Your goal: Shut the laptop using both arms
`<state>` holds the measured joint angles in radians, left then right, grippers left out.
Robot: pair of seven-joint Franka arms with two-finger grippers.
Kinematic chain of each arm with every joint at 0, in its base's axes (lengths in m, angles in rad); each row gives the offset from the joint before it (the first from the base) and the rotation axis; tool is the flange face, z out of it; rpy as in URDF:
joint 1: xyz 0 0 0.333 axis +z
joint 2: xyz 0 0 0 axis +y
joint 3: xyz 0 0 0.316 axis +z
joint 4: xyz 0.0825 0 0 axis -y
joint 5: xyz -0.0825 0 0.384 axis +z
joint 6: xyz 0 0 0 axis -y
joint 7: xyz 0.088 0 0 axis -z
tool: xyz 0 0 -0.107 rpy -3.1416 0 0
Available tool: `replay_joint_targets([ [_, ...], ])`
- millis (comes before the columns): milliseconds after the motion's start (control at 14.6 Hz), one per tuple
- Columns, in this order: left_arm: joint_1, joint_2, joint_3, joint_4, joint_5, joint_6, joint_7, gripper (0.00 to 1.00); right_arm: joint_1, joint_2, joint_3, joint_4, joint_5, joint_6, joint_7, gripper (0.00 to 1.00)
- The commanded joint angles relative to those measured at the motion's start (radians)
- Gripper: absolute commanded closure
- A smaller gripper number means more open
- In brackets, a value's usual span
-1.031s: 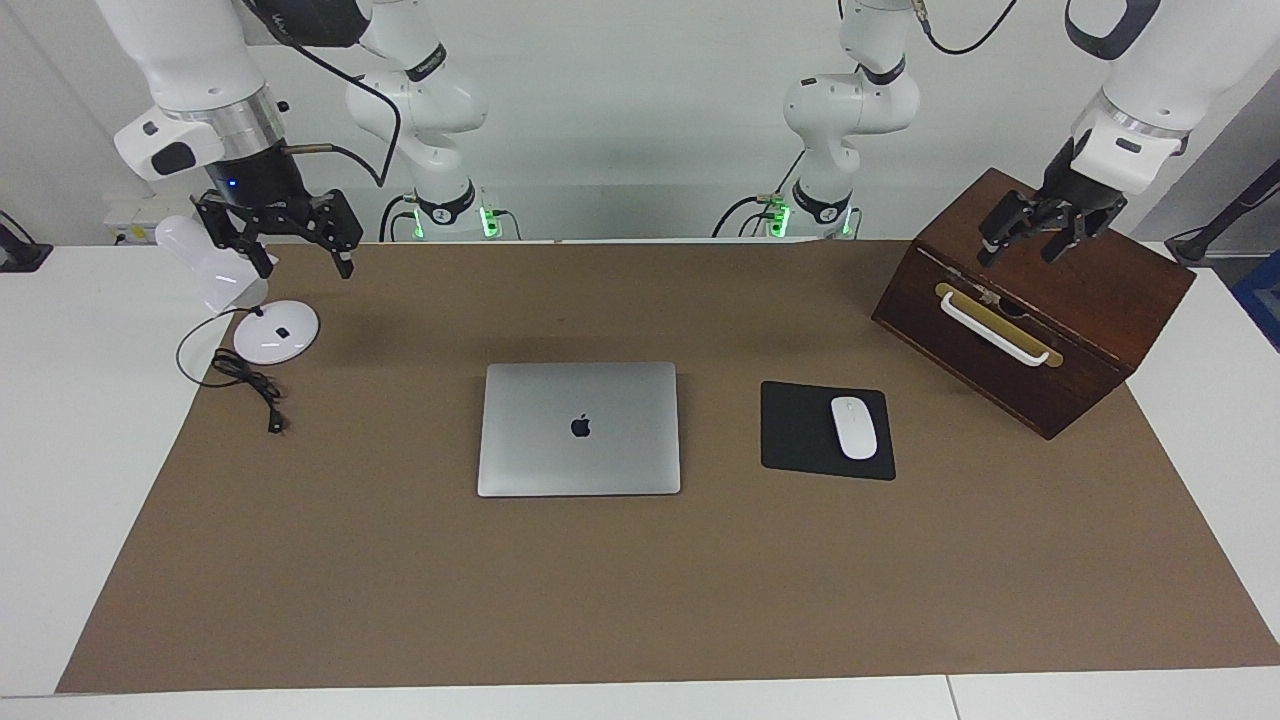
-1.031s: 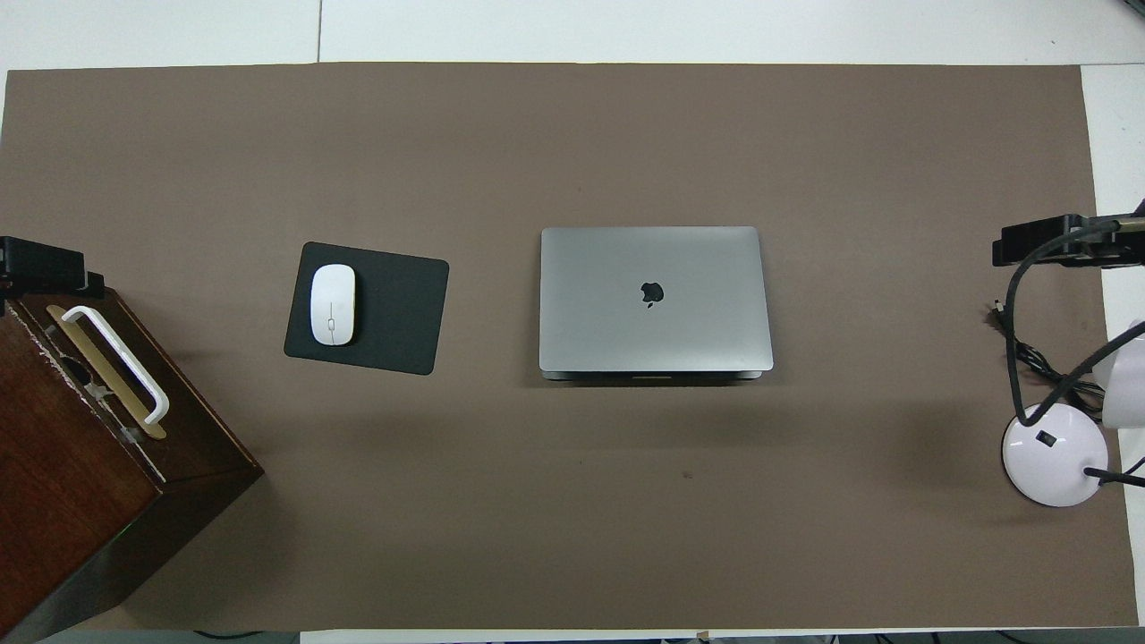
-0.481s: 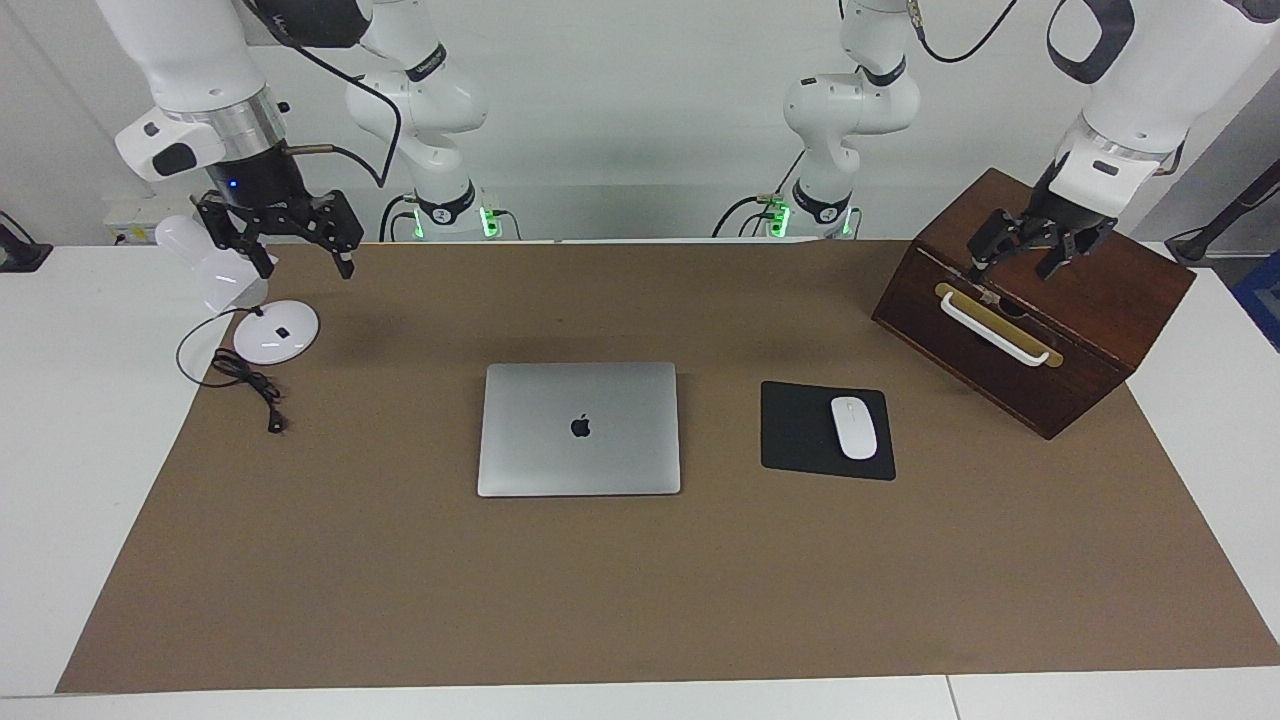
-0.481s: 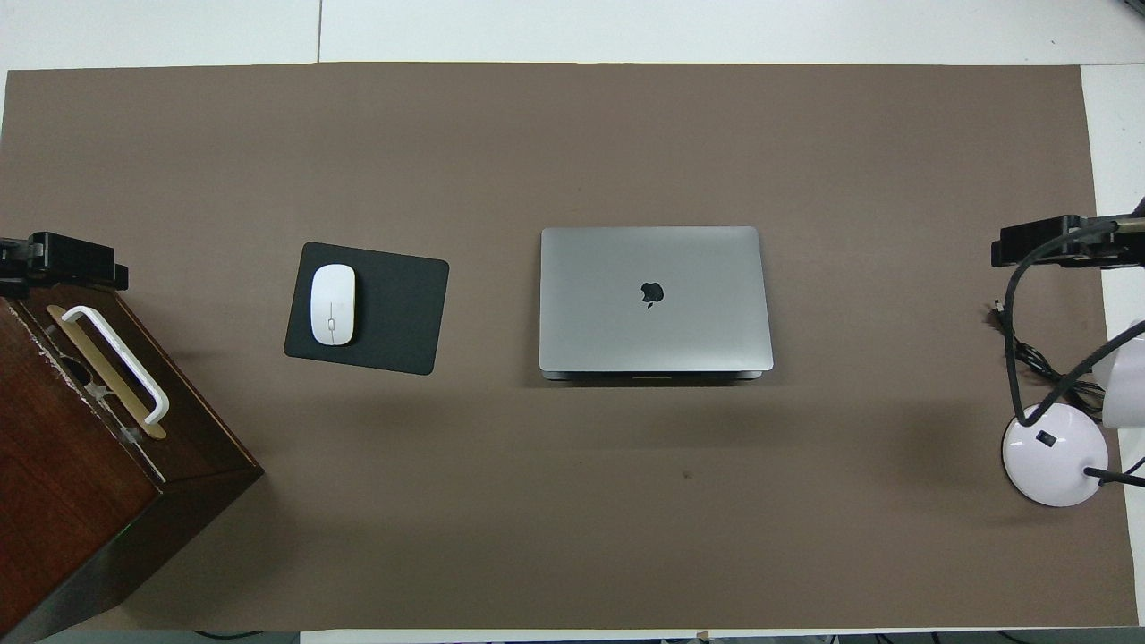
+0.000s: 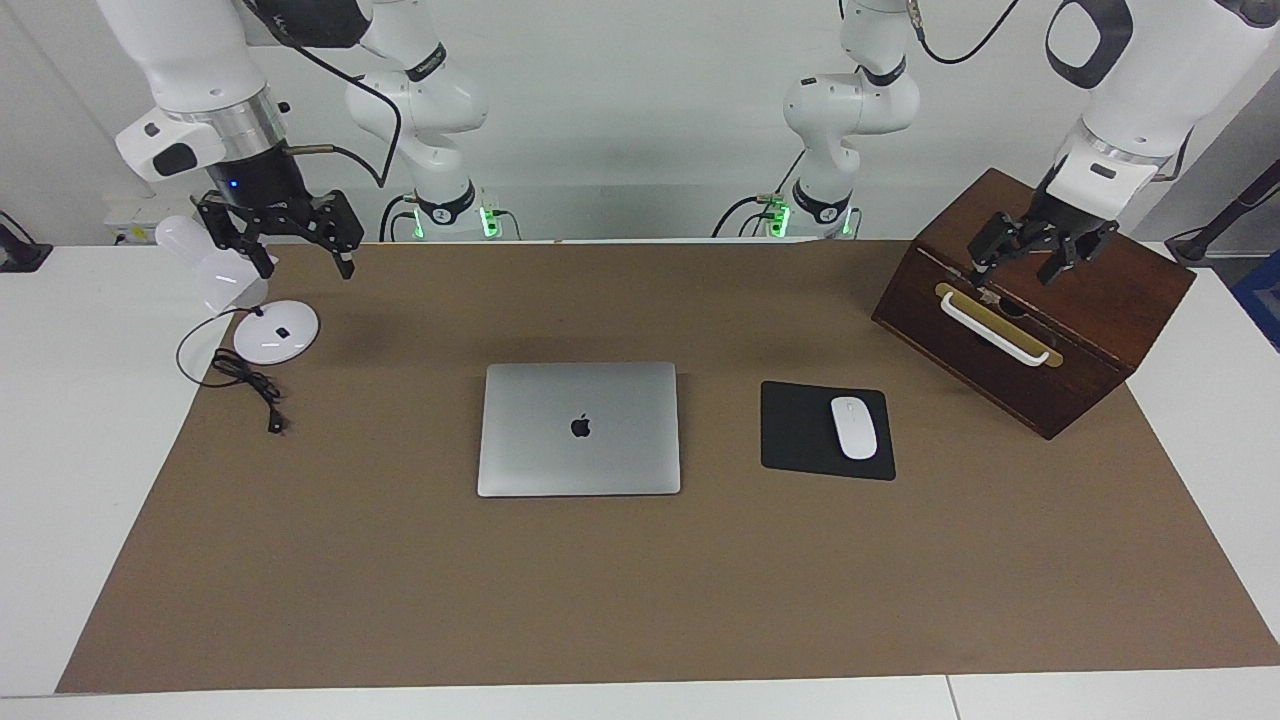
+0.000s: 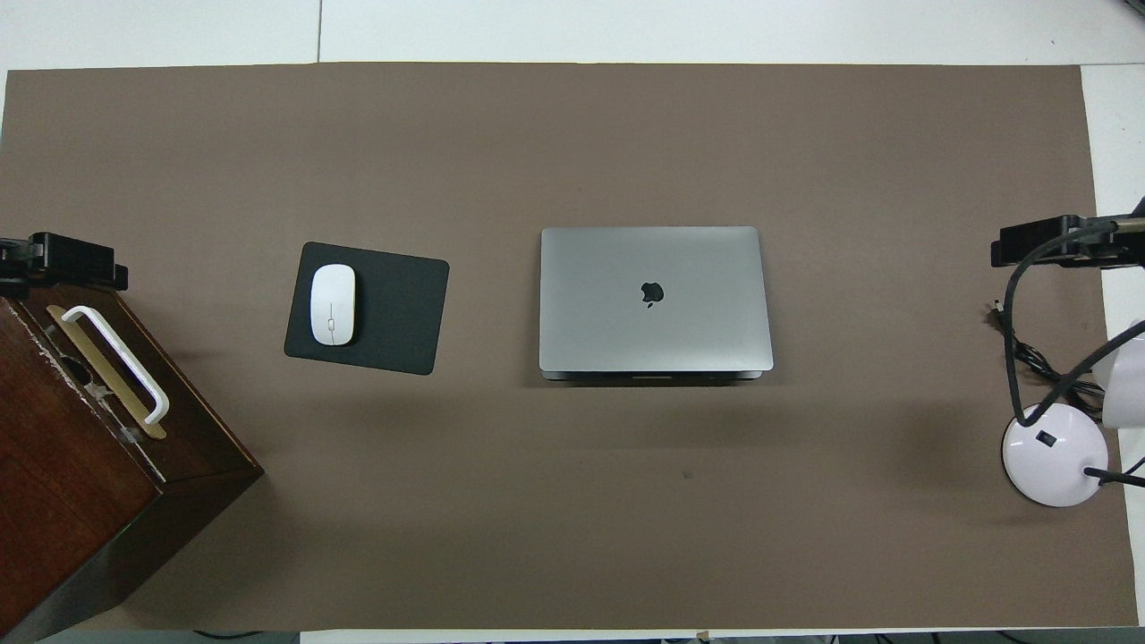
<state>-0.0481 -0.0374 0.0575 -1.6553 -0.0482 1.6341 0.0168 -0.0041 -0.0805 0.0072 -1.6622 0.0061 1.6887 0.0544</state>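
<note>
The silver-grey laptop (image 5: 578,428) lies shut and flat on the brown mat, apple logo up, mid table; it also shows in the overhead view (image 6: 653,300). My right gripper (image 5: 297,257) hangs open in the air over the mat's edge beside the white lamp, at the right arm's end; in the overhead view only its tip (image 6: 1055,243) shows. My left gripper (image 5: 1015,268) is open over the top of the wooden box, near its handle side; its tip (image 6: 63,262) shows in the overhead view. Both grippers are empty and well away from the laptop.
A brown wooden box (image 5: 1090,300) with a white handle (image 5: 995,328) stands at the left arm's end. A black mouse pad (image 5: 800,430) with a white mouse (image 5: 853,427) lies between box and laptop. A white lamp (image 5: 272,332) and its black cable (image 5: 245,375) sit at the right arm's end.
My left gripper has shifted a little over the box top toward its handle side. The right arm and the laptop have not moved.
</note>
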Motion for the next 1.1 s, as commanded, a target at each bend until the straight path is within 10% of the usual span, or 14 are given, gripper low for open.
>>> replay_joint_targets([
  [0,-0.010,-0.016,0.008,-0.023,0.019,0.015,0.011,0.00,-0.004,-0.009,0.007,-0.011,-0.021,0.000,-0.014,0.00],
  [1031,-0.001,-0.018,0.008,-0.023,0.019,0.010,0.011,0.00,-0.005,-0.010,0.008,-0.016,-0.015,0.003,-0.019,0.00],
])
